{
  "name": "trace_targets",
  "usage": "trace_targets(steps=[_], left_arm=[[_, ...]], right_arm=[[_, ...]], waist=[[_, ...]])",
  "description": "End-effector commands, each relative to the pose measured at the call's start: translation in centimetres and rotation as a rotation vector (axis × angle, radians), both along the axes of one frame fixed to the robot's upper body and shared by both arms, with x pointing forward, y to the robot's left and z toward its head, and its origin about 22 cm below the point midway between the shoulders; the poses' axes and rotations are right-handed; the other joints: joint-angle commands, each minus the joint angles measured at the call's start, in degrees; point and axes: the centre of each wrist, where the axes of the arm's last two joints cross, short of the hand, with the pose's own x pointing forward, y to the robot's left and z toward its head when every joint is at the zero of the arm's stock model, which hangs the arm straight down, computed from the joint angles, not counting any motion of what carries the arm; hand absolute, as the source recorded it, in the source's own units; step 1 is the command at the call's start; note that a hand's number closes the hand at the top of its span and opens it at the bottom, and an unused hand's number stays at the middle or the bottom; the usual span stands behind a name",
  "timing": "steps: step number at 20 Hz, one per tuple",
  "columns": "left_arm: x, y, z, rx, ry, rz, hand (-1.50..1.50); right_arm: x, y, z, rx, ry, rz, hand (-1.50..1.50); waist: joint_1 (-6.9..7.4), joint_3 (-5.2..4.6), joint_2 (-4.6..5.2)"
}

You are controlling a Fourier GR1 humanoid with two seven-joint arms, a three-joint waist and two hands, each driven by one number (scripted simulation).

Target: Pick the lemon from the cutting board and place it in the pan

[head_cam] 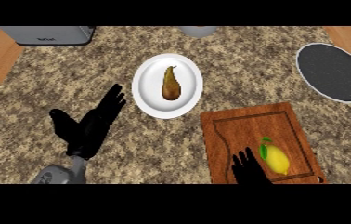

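Note:
A yellow lemon point(276, 158) with a green leaf lies near the front right of the wooden cutting board point(240, 130). The dark pan point(329, 72) sits at the right edge of the counter, partly cut off. My right hand point(248, 168) rises from the lower edge just left of the lemon, fingers straight, close beside it with nothing held. My left hand point(93, 123) rests open over the counter at the left, fingers pointing up and to the right.
A white plate point(147, 86) holding a brown pear point(170, 83) stands in the middle. A grey appliance point(51, 35) sits at the back left, and a grey round object point(198, 30) at the back middle.

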Motion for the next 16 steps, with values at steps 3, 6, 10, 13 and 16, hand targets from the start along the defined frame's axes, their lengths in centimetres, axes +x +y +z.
trace_targets(steps=[3,6,10,13,16], left_arm=[[1.3,1.3,0.6,0.002,-0.005,-0.014,0.00],[0.0,1.3,1.1,0.000,0.008,-0.018,0.00],[-0.7,0.0,0.8,0.010,0.000,-0.017,0.00],[-0.1,-0.1,-0.1,0.006,-0.015,-0.014,0.00],[0.4,-1.3,1.4,0.001,0.013,-0.002,0.00]], right_arm=[[2.5,-0.4,-0.1,-0.012,-0.045,-0.015,-1.50],[1.9,-0.4,0.3,-0.017,-0.030,-0.003,-1.50],[4.6,-2.1,-1.2,0.002,-0.057,0.004,-1.50],[5.1,-2.5,-0.6,0.007,-0.058,-0.010,-1.50],[6.8,-2.2,0.0,0.022,-0.040,0.030,1.50]], waist=[[0.04,-0.02,0.05],[0.11,-0.02,-0.01],[0.28,0.00,0.02],[0.11,-0.01,0.03],[0.28,0.00,0.04]])
